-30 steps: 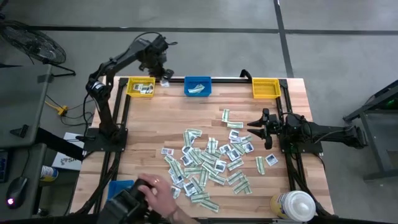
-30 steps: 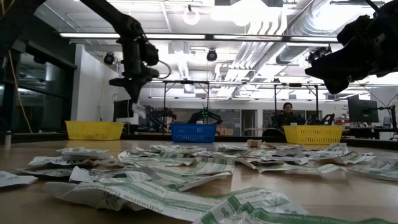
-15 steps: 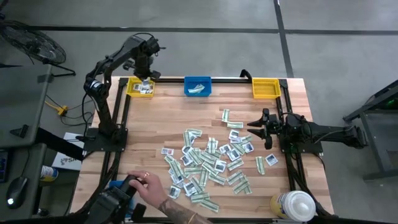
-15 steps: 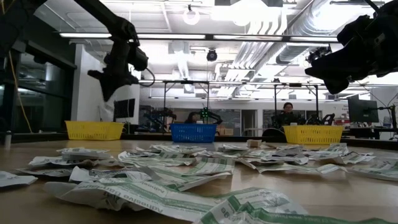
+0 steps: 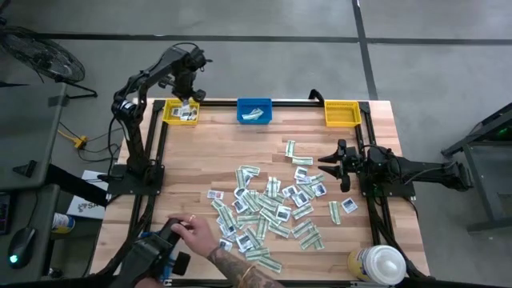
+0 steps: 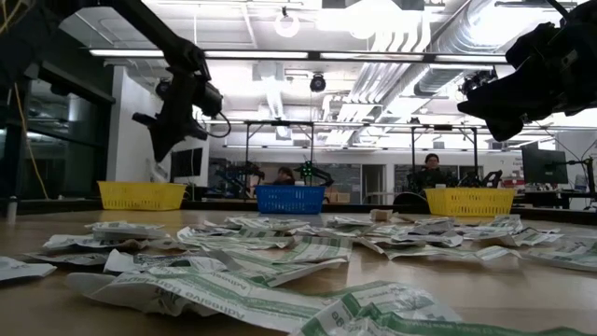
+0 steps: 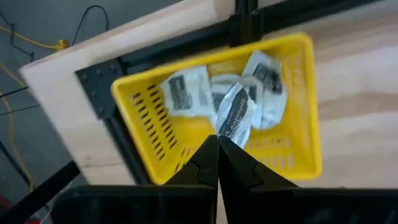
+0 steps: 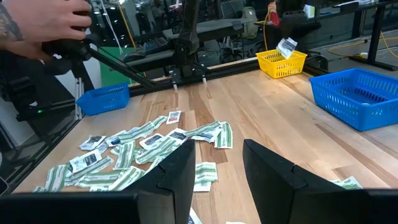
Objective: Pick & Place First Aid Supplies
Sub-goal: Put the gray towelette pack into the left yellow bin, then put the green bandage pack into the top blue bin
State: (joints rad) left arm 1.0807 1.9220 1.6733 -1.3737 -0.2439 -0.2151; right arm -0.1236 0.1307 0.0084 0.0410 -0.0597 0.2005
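Observation:
My left gripper (image 7: 217, 142) is shut on a white first aid packet with dark print (image 7: 235, 114) and hangs above the yellow bin (image 5: 181, 113) at the table's far left corner. Several white packets (image 7: 183, 93) lie in that bin. The right wrist view shows the held packet (image 8: 287, 46) just over the bin's rim. A heap of first aid supplies (image 5: 272, 208), white squares and green-and-white strips, lies flat on the middle of the table. My right gripper (image 5: 322, 164) waits open and level at the table's right side, touching nothing. My left gripper pinches one end of the white packet (image 7: 226, 132) between its two fingertips. The fingers come from above, pointing steeply down. The packet sticks out past the fingertips, clear of the bin and of the packets in it.
A blue bin (image 5: 254, 110) with a packet stands at the far middle, and another yellow bin (image 5: 342, 113) at the far right. A white-capped bottle (image 5: 380, 264) stands at the near right corner. A person's hand (image 5: 196, 236) works by a blue bin (image 5: 152, 240) at the near left edge.
My left gripper has carried the packet toward the table's left edge, from between the yellow and blue bins to above the yellow bin, sinking a little and tipping to point more steeply down. It has stayed shut. The person's hand at the near left has shifted.

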